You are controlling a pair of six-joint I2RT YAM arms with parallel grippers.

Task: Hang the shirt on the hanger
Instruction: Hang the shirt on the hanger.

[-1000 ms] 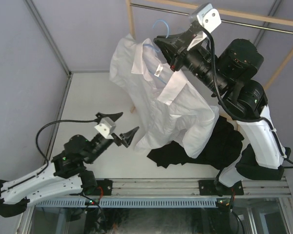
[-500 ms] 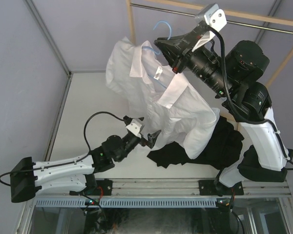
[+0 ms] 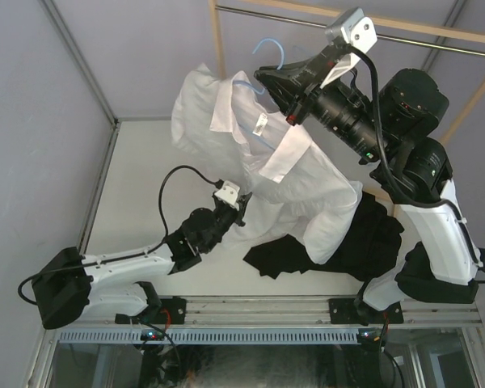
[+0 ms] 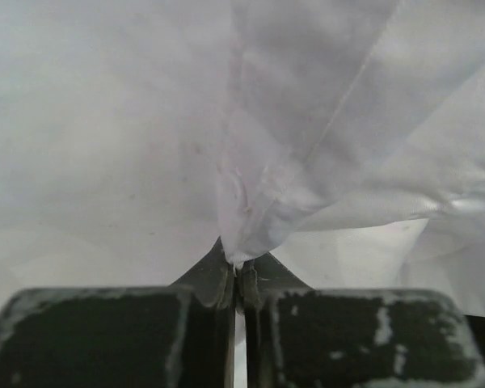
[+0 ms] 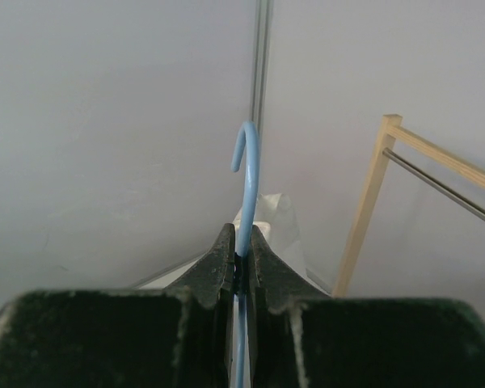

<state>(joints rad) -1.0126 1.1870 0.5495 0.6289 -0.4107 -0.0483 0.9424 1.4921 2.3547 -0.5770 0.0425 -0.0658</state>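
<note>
The white shirt point(image 3: 295, 190) hangs in the air, draped over a light blue hanger point(image 3: 272, 52). Only the hanger's hook and a bit of wire at the collar show. My right gripper point(image 3: 268, 81), high at the back, is shut on the hanger's neck just under the hook point(image 5: 247, 162); a bit of shirt point(image 5: 276, 215) shows past the fingertips of the right gripper point(image 5: 241, 252). My left gripper point(image 3: 242, 204) has reached down to the shirt's lower left edge. In the left wrist view the left gripper point(image 4: 237, 265) is shut on a bunched fold of the shirt point(image 4: 250, 218).
A black garment point(image 3: 364, 238) lies on the white table point(image 3: 145, 178) under the shirt's hem. A wooden rack with a metal rod point(image 3: 404, 39) stands behind, its post point(image 3: 218, 40) close to the hook; the post point(image 5: 370, 194) also shows in the right wrist view. Grey walls enclose the left and back.
The left arm swung right and forward from the table's left, and its open jaws closed on the shirt's lower edge. The right arm held the hanger in place.
</note>
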